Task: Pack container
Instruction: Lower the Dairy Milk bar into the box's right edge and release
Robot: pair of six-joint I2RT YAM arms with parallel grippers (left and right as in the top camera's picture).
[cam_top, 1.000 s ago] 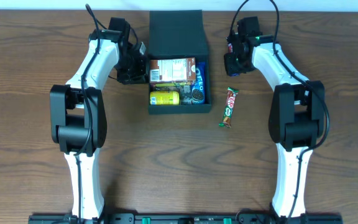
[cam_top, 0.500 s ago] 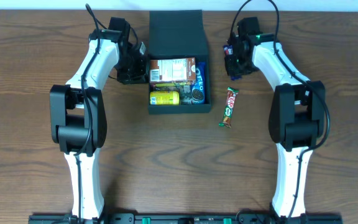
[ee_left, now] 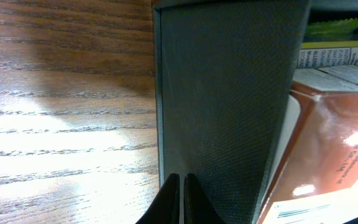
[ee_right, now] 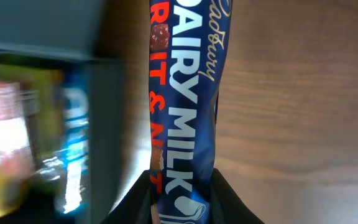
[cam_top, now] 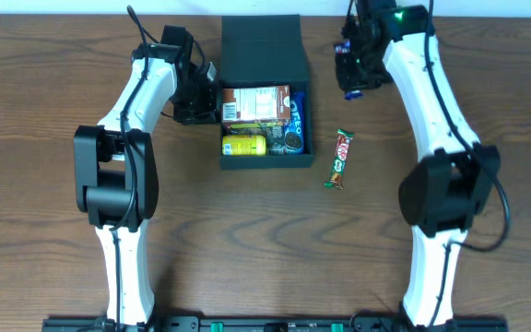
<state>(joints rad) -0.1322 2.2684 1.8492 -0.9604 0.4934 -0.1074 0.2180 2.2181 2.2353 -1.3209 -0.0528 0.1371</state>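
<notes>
Right gripper (cam_top: 356, 69) clamped around the middle of a Dairy Milk bar (ee_right: 185, 93), which sticks out on both sides of the jaws. It sits just right of the lid flap (cam_top: 261, 46), which is folded back flat. The container (cam_top: 267, 162) stands mid-table between my two arms. From the loaded gripper it lies to the left and a little nearer the bases, so I judge the carry goes left and back, with the right arm plainly the one to make it.

Left gripper (cam_top: 203, 101) is fully closed on nothing, its tips against the container's left wall — steadying it, I reckon.

Inside are a brown pack (cam_top: 256, 101) at the far end, a yellow pack (cam_top: 244, 145) at the near left and an Oreo pack (cam_top: 293, 124) along the right wall, with little bare floor showing. A KitKat (cam_top: 340, 159) waits on the table (cam_top: 53, 138) just right of the container, nearer my right arm.
</notes>
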